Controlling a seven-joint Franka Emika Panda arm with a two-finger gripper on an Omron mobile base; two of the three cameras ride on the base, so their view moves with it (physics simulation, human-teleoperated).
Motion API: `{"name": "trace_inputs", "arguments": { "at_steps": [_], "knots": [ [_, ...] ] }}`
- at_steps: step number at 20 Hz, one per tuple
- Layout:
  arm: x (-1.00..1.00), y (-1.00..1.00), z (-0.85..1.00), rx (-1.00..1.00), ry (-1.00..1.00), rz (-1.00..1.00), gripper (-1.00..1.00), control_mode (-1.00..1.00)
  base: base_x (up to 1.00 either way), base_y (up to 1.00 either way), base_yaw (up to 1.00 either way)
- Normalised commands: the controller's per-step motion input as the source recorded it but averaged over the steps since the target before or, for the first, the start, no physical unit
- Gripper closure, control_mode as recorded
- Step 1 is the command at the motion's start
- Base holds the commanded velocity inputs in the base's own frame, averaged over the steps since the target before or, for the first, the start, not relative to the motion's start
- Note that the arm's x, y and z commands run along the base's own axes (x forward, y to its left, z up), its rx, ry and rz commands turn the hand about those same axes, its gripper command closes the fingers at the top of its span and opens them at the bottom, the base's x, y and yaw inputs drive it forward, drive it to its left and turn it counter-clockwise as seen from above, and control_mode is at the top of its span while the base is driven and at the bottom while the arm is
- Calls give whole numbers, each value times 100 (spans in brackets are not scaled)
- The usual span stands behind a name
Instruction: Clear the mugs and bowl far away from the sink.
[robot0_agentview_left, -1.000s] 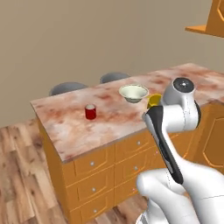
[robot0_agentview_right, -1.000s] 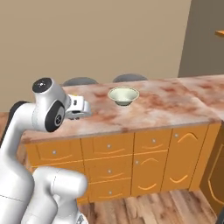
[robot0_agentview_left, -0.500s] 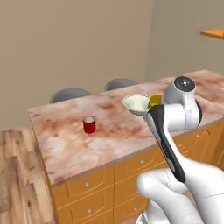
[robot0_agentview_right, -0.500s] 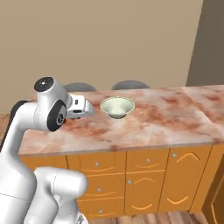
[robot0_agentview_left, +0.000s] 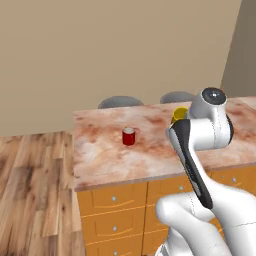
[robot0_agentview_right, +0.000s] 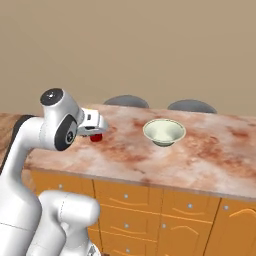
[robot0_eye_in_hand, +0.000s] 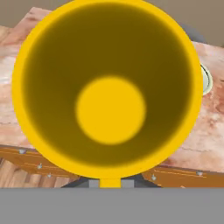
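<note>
Marbled pink stone is running across the counter (robot0_agentview_left: 105, 160), and at its left part the red mug (robot0_agentview_left: 128, 136) is standing upright and alone, well apart from everything else. Further right, the yellow mug (robot0_eye_in_hand: 107, 87) is riding in the tool (robot0_eye_in_hand: 110, 183), which is clamped together on its handle, so that in the hand view the camera is looking straight down into the mug's open mouth; in the left base view the mug is peeking out as a yellow patch behind the arm's wrist. Right of that, the bowl (robot0_agentview_right: 164, 132) is sitting upright on the counter near the back edge, in front of two grey stool tops. The grip on the handle looks slight, so I judge the mug could be slipping or swinging if the base jolts, and a low carry could be knocking the red mug, which is lying close to the hand in the right base view. Compared with a second ago, both base views are showing the counter shifted sideways and closer, which is the base driving, while mug and clamp are staying as they were.
</note>
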Motion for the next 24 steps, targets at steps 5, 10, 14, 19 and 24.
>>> {"name": "trace_inputs", "arguments": {
  "at_steps": [5, 10, 14, 19, 24],
  "knots": [
    [0, 0, 0, 0, 0, 0, 100, 100, 32, -42, 41],
    [35, -23, -19, 17, 22, 19, 100, -100, 21, -17, 14],
    [34, -41, -13, 17, 35, 18, 100, -100, 0, 0, 0],
    [11, -26, -20, 1, 25, 1, 100, -100, 0, 0, 0],
    [5, -8, -24, -4, 6, 0, 100, -100, 0, 0, 0]
  ]
}}
